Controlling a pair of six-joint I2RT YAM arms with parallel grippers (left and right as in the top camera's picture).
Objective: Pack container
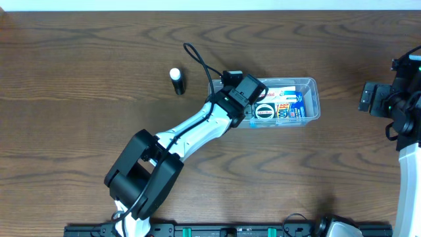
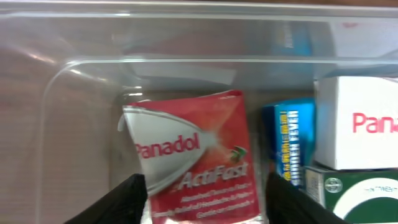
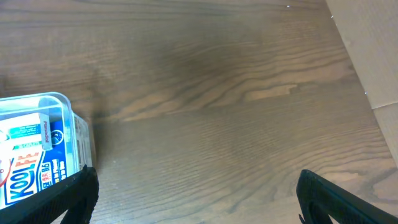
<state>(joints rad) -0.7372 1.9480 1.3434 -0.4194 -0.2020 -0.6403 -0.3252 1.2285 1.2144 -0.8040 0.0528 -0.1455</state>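
Observation:
The clear container [image 1: 314,99] lies right of the table's middle, and my left gripper [image 1: 247,92] reaches into its left end. In the left wrist view a red Panadol ActiFast pack [image 2: 196,162] stands tilted near the container's wall [image 2: 81,68]. The left gripper [image 2: 205,186] is closing its black fingers toward both side edges of the pack. Beside it are a blue Kool Fever box [image 2: 292,146], a white Panadol box [image 2: 357,124] and a green box [image 2: 354,196]. My right gripper [image 1: 368,99] hovers open to the right of the container [image 3: 62,118], with only bare wood between its fingers [image 3: 196,186].
A small black tube with a white cap [image 1: 177,81] stands on the wood left of the container. A black rail [image 1: 230,230] runs along the table's front edge. A pale surface [image 3: 373,43] borders the table at the right.

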